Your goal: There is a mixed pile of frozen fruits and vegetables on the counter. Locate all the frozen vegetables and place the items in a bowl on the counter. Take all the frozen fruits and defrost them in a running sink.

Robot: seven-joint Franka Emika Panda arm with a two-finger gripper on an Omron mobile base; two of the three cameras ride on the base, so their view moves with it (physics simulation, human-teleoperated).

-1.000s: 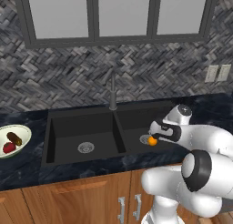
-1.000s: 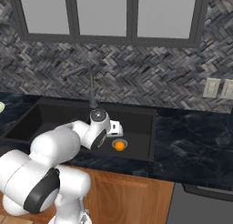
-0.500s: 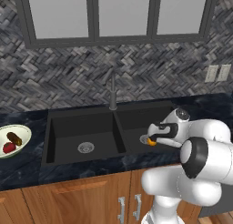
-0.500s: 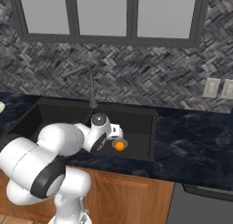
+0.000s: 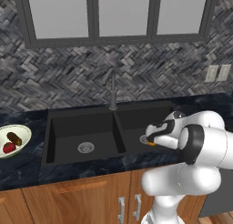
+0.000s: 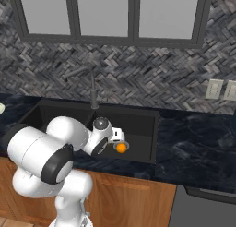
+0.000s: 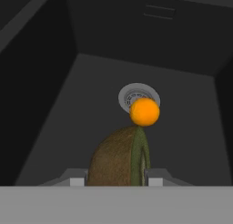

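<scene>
Two vegetables, a red round one (image 5: pixel 7 148) and a dark brown oblong one (image 5: pixel 14 138), already lie in the pale bowl (image 5: pixel 22 132) on the worktop (image 5: pixel 27 166) at the far left, so the sorting of vegetables looks done. The step in hand is the fruit. The tool (image 7: pixel 116 176) hangs over the right basin of the black sink (image 5: pixel 82 114), closed on a brownish-olive, kiwi-like half (image 7: pixel 119 158) whose green cut face turns to the right in the hand view. An orange ball (image 7: pixel 144 111) rests on the basin floor, at the near edge of the round metal drain (image 7: pixel 132 93); the right base view shows the orange ball (image 6: pixel 121 148) just beyond the tool's end. The tall dark faucet (image 5: pixel 112 89) stands behind the divider between the basins; no water can be made out.

As a judgement, the next move calls for lowering the kiwi half a little, parting the tool's tips to release it beside the orange, then withdrawing upward and turning on the faucet.
</scene>
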